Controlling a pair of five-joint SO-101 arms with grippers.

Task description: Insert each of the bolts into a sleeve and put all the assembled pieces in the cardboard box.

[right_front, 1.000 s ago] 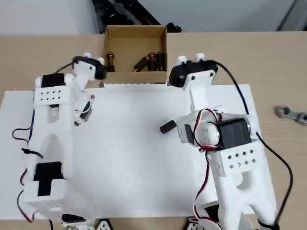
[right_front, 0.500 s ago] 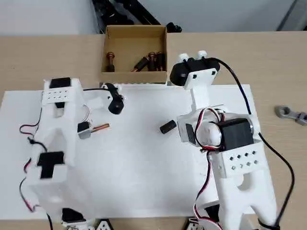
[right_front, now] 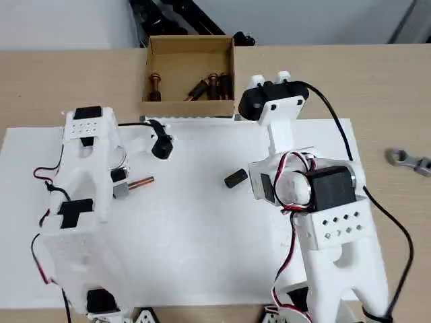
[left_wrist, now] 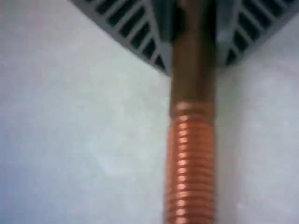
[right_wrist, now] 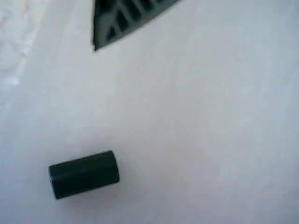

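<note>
My left gripper (right_front: 123, 189) is shut on a copper bolt (right_front: 140, 182) low over the white mat (right_front: 188, 249), on its left side. In the left wrist view the bolt (left_wrist: 191, 140) runs out from between the grey ribbed jaws, threaded end away from them. A black sleeve (right_front: 236, 178) lies on its side near the mat's middle, just left of my right gripper (right_front: 254, 183). The right wrist view has the sleeve (right_wrist: 84, 174) lying free on the mat, apart from the gripper. The cardboard box (right_front: 190, 47) at the back holds several assembled pieces (right_front: 210, 86).
A metal wrench (right_front: 407, 160) lies on the wooden table at the far right, off the mat. The box's front wall (right_front: 188, 108) meets the mat's back edge. Cables trail from both arms.
My left arm has swung away from the box's front corner and toward the mat's middle, and the copper bolt now shows in its gripper. The right arm and the sleeve have stayed put.
</note>
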